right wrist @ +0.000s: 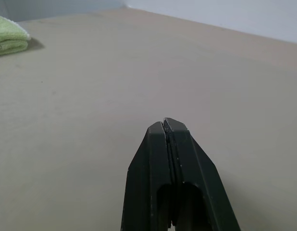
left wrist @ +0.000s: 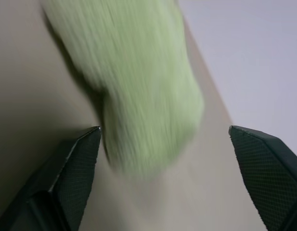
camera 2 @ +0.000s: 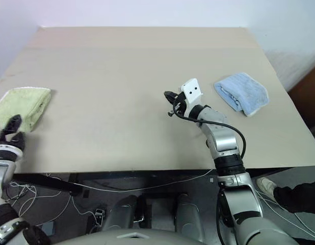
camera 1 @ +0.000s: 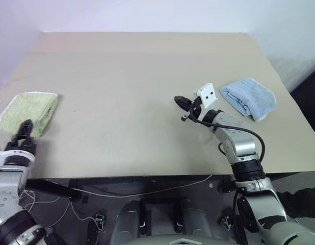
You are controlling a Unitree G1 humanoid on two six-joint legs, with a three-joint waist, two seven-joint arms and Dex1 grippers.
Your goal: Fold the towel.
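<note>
Lighting was even, soft, moderately bright; no glare on matte surface [camera 1: 147, 112]. Shadows were faint: thin dark edge beside towel [left wrist: 139, 82] in left wrist view, small soft shadow under it in right wrist view. Towel was smeared by motion blur in left wrist view, while left hand's fingers [left wrist: 71, 173] stayed sharp. Right hand's fingers [right wrist: 175, 178] loomed dark, near, slightly soft. Head views were clear, floor below near surface edge dim.

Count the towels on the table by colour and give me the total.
Green towel: 1
Blue towel: 1
Total: 2
</note>
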